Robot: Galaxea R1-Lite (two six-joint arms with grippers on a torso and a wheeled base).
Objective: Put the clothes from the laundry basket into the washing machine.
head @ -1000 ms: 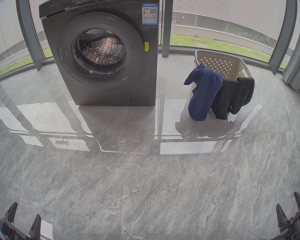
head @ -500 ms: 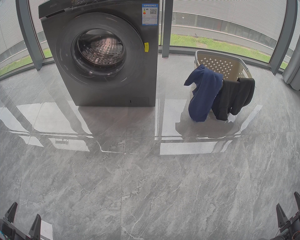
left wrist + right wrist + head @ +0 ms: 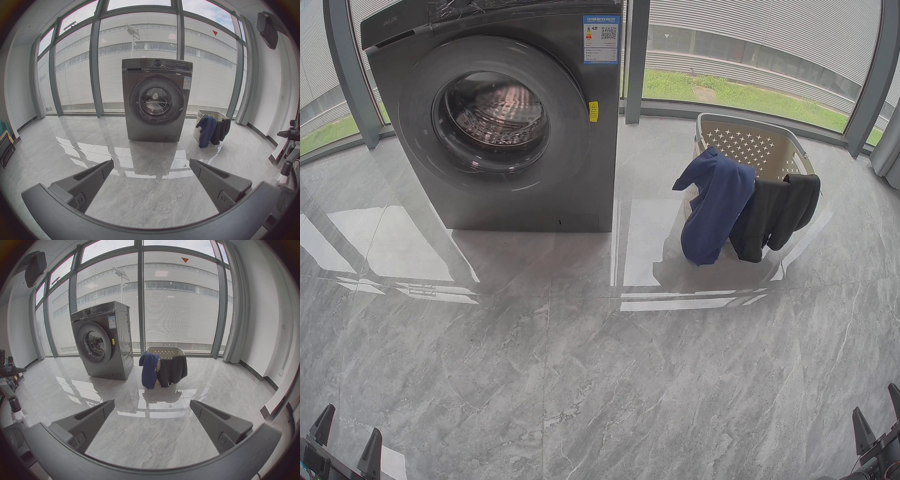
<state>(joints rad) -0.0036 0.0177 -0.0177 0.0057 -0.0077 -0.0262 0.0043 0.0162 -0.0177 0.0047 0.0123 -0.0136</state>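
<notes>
Grey marble-look floor tiles (image 3: 600, 375), glossy and streaked with window glare, fill the lower and middle head view. A curved wall of tall glass windows (image 3: 737, 50) runs along the top. At upper left stands the dark grey front-loading washing machine (image 3: 594, 156), its round drum opening facing the camera. At upper right, apart from the machine, sits the beige plastic laundry basket (image 3: 750, 140). A dark blue garment (image 3: 715, 206) and a black garment (image 3: 775, 212) hang side by side over its near rim, down the outside. Bare floor lies between the basket and the machine.

In the left wrist view, the left gripper (image 3: 150, 162) hovers over the floor, fingers spread wide and holding nothing, facing the machine.

In the right wrist view, the right gripper (image 3: 152, 403) has its fingers likewise wide apart, facing the draped basket. A pale curtain (image 3: 234, 312) hangs by the windows.
</notes>
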